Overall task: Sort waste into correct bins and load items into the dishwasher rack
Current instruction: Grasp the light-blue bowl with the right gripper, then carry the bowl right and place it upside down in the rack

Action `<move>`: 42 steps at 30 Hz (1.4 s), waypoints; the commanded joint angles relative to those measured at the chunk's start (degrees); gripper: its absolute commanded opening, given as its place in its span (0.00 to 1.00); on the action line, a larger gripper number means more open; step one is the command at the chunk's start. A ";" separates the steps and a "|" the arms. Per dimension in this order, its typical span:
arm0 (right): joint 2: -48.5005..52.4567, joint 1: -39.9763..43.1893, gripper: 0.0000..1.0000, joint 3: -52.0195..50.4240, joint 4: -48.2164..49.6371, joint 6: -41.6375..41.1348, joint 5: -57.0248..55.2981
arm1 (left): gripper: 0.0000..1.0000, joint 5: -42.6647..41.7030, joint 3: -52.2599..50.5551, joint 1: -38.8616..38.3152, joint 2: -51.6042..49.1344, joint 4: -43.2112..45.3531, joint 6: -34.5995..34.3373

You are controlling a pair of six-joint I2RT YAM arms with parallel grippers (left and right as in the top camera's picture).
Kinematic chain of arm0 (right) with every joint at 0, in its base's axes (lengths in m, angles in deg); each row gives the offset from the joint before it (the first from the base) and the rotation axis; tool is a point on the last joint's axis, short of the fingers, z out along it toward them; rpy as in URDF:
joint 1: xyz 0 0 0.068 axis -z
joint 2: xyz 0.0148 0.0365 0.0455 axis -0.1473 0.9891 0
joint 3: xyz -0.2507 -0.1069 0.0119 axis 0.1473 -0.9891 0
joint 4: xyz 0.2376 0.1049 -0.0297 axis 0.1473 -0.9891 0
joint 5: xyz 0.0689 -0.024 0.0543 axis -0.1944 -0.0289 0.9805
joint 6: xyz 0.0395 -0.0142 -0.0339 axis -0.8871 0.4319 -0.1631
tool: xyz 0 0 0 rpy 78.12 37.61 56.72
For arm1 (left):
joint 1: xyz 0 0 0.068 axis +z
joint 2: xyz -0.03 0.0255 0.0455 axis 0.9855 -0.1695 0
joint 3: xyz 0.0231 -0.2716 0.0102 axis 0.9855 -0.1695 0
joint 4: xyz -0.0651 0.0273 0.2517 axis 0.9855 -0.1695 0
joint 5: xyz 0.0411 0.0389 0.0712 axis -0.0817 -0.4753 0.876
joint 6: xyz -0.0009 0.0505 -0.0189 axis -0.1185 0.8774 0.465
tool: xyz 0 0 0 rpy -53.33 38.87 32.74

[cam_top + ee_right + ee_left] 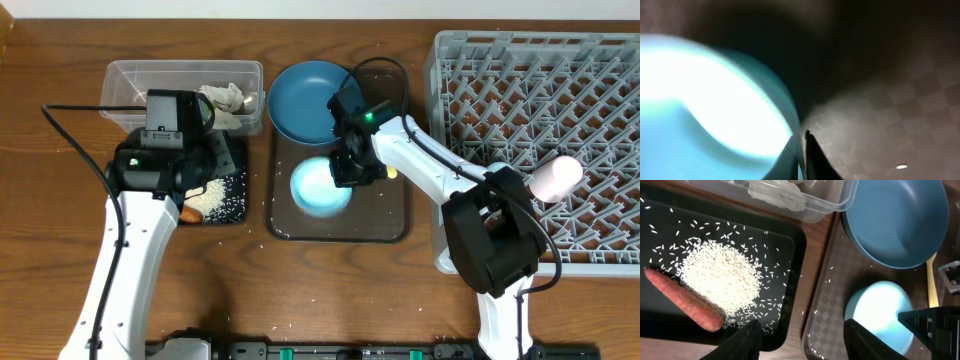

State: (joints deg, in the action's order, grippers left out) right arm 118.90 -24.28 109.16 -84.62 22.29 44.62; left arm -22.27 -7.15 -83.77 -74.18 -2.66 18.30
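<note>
My right gripper (345,176) (804,142) is shut on the rim of the light blue cup (318,188) (715,100), which stands on the brown tray (380,225). The dark blue bowl (305,100) (895,220) sits behind it, with the pale yellow spoon (931,285) beside it. My left gripper (802,330) is open and empty over the right part of the black tray (799,245). The black tray holds rice (720,277) and a carrot piece (682,300). Tissue (228,100) lies in the clear tub (130,80). The white bowl and green-yellow scrap are out of view.
The grey dishwasher rack (520,90) fills the right side, with a pink cup (555,178) lying in it. Loose rice grains are scattered on the brown tray (830,310) and the table. My right arm reaches across the tray's right edge.
</note>
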 commanded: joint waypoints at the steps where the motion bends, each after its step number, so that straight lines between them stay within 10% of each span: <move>1: -0.04 0.83 0.01 -0.09 -0.09 0.02 -0.24 | 0.55 0.52 0.76 0.24 -0.44 -0.24 -0.52; 13: -15.89 7.10 0.01 -0.09 -2.58 1.29 -11.67 | 0.56 0.50 0.76 0.24 -0.44 -0.24 -0.52; 18: -24.00 11.54 0.01 -0.09 -2.67 -1.38 -31.10 | 0.79 0.50 0.76 0.24 -0.44 -0.24 -0.52; 27: -22.34 17.73 0.01 -0.22 6.60 -5.44 -70.34 | 0.88 0.50 0.76 0.24 -0.44 -0.24 -0.52; 42: -4.24 23.37 0.01 -0.22 53.53 59.39 -84.48 | 0.94 0.50 0.76 0.24 -0.44 -0.22 -0.52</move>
State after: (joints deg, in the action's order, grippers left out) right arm 111.87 -2.32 108.62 -33.41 65.98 -35.18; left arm -22.27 -7.15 -83.77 -74.23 -2.70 17.89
